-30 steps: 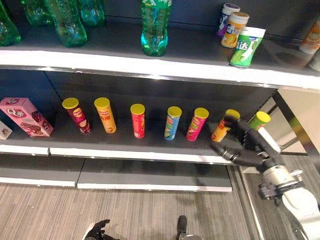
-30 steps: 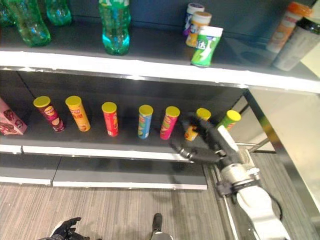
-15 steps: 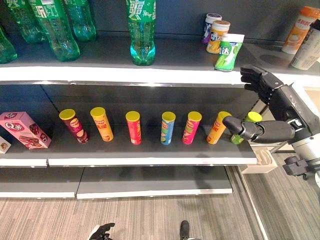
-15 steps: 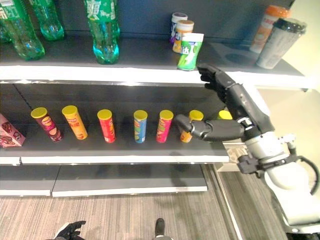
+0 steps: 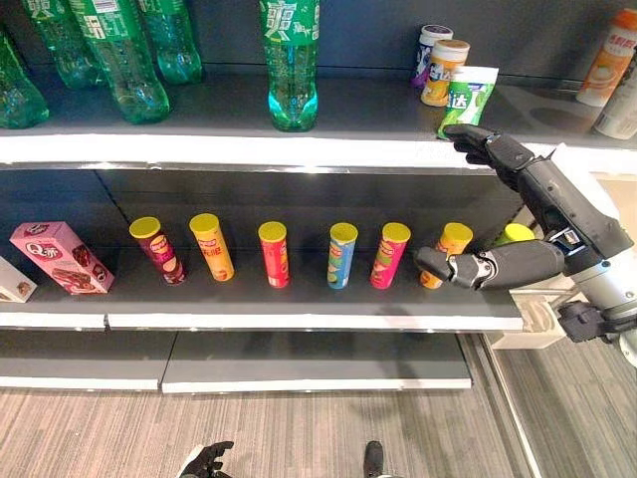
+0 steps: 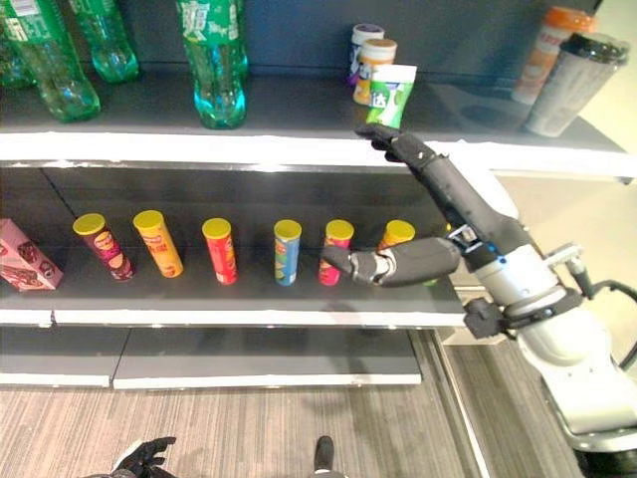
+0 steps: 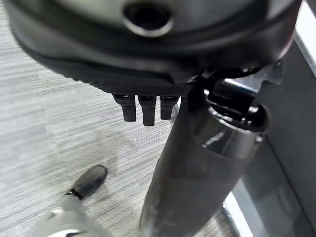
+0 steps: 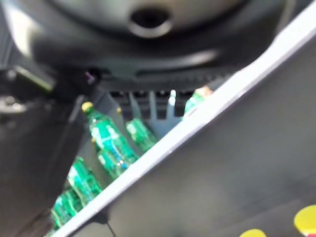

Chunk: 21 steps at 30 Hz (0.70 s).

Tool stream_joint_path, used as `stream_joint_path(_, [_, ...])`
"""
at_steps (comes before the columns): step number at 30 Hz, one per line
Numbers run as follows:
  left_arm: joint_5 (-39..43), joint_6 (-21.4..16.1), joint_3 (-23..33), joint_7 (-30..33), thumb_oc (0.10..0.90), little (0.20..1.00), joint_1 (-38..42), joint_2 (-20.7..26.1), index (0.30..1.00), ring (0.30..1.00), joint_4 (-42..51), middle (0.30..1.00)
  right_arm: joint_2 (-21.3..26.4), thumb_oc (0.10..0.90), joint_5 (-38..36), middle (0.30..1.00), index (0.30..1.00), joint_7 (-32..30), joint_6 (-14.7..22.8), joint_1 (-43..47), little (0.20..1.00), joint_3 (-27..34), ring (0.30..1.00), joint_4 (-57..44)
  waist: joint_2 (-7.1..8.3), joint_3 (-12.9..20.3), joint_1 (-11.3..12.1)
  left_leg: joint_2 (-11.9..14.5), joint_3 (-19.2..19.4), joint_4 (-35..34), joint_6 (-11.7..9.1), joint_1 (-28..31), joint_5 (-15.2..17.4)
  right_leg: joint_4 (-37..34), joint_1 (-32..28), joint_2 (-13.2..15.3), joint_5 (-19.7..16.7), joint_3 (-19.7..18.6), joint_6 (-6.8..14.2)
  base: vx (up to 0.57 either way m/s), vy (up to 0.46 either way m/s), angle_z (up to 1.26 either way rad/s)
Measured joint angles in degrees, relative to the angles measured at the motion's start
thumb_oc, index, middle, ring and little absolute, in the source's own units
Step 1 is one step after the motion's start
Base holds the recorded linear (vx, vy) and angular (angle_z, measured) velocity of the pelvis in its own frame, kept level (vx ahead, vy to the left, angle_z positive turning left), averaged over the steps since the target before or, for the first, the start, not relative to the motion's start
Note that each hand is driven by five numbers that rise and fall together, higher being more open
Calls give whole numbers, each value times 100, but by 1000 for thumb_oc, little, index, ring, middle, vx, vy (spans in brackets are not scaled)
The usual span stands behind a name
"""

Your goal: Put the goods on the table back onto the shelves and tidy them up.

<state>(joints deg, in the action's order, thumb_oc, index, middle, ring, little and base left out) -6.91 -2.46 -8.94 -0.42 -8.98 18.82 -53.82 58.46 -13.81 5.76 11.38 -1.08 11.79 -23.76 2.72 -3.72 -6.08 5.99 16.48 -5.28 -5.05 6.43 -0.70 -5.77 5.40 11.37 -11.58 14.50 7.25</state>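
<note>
The right robot hand hangs spread and empty before the shelves, fingers straight at the upper shelf edge just below the green pouch, thumb beside the orange can in the row of chip cans on the middle shelf. Judged step: tidying; next likely calls for closing on the leaning pouch or a can to straighten it. The left robot hand hangs low, fingers straight, holding nothing

right arm: silver-grey | right hand: dark, jointed fingers | left hand: dark
</note>
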Motion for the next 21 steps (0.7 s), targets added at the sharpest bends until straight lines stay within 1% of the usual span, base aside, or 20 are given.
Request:
stream_joint_path(2, [-5,-6,17,8,800,900,-29,-1,900,900,-21,900,230,800,214,900,900,-93,25,-20,900,10,900,108,9,-88,35,6,-53,-19,37,6,41,-1,-76,15,25,86,25,23,-17,13])
stream_joint_path(4, [-6,-6,20,10,800,900,-44,0,900,900,-23,900,362,800,310,900,900,-120,28,-107,900,181,900,116,23,-110,57,5,-130,-15,38,-13,42,0,-73,24,39,118,42,23,-14,17])
stream_joint_path(5, [-6,-6,23,15,800,900,-82,0,900,900,-28,900,366,800,414,900,900,-160,30,-115,900,273,900,115,40,-121,69,7,-141,3,9,-26,24,1,-71,23,41,126,45,36,-28,11])
stream_joint_path(8, [-5,-10,99,28,800,900,-94,15,900,900,-8,900,370,800,533,900,900,-251,40,-296,900,552,900,117,107,-160,83,14,-231,10,14,-70,27,6,-95,23,19,244,16,29,-31,15])
stream_joint_path(11, [-4,-17,119,25,800,900,-41,21,900,900,51,900,370,800,705,900,900,-339,41,-545,900,792,900,270,150,-186,128,10,-283,9,19,-78,32,38,-117,18,24,262,21,17,-29,9])
stream_joint_path(14, [-4,-16,118,22,800,900,-50,26,900,900,49,900,369,800,854,900,900,-387,41,-550,900,894,900,331,162,-249,121,16,-279,8,19,-50,32,36,-142,39,52,256,56,7,-23,-1])
stream_joint_path(17, [-4,-17,118,17,800,900,-56,27,900,900,53,900,369,800,856,900,900,-405,41,-570,900,893,900,340,164,-254,124,17,-280,9,20,-35,32,35,-158,39,43,256,44,1,-11,0])
stream_joint_path(21, [-4,-17,118,16,800,900,-51,40,900,900,50,900,369,800,866,900,900,-442,26,-567,900,892,900,563,150,-263,210,16,-283,9,26,-4,36,35,-191,43,44,259,44,-1,-8,0])
